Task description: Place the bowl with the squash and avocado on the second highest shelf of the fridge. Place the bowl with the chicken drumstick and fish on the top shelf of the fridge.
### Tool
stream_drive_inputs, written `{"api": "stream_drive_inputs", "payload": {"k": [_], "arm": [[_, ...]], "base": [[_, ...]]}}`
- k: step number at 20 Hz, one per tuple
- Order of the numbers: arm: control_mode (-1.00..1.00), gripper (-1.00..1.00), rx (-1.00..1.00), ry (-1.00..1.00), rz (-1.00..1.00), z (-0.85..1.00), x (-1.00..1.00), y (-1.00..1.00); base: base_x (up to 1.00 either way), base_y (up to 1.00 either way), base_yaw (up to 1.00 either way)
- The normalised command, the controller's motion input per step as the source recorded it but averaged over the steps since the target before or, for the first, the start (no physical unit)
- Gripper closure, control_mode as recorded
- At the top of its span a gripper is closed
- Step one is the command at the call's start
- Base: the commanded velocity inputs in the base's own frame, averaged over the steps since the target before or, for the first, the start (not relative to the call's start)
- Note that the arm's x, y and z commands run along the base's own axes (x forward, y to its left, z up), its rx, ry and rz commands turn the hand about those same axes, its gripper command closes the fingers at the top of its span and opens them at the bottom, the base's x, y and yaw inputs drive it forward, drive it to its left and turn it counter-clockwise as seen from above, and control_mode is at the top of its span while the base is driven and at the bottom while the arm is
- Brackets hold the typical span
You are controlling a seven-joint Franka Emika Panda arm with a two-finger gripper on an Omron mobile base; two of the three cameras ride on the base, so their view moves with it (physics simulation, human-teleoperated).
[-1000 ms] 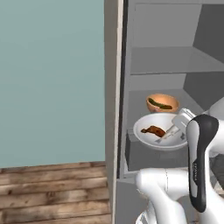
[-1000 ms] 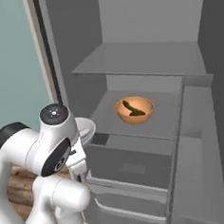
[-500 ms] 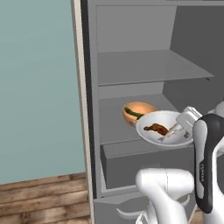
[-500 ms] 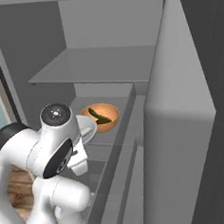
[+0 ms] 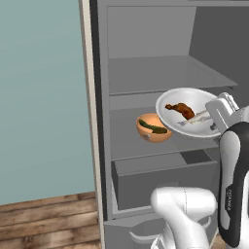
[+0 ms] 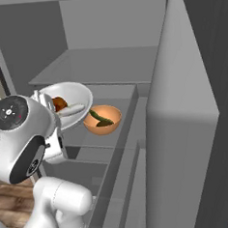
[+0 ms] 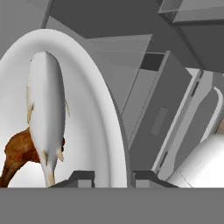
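The gripper (image 7: 113, 177) was clamped on the white bowl's (image 5: 187, 99) rim at 3 o'clock; the bowl appeared rigid, its loose fish (image 5: 195, 118) liable to slide.

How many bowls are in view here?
2. The orange-tan bowl sits on the second highest shelf; the white bowl is held at its rim by the gripper, below the top shelf.

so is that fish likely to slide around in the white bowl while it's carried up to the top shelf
Probably a little. The fish lies loose on the smooth inside of the white bowl, which looks tilted in the left base view. The chicken drumstick beside it may check it. The gripper clamps just one rim, so a jolt could tip the load.
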Motion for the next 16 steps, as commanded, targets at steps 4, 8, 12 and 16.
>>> {"api": "stream_drive_inputs", "payload": {"k": [4,8,12,16], "arm": [[-1.00,1.00,0.00,0.00,-0.21,1.00,0.79,0.37],[-1.00,1.00,0.00,0.01,-0.14,0.60,1.00,0.13],[-1.00,1.00,0.00,0.00,-0.04,0.02,1.00,0.00],[-1.00,1.00,0.00,0.00,-0.01,0.00,1.00,0.00]], "base": [[0.00,0.00,0.00],[0.00,0.00,0.00],[0.00,0.00,0.00],[0.00,0.00,0.00]]}}
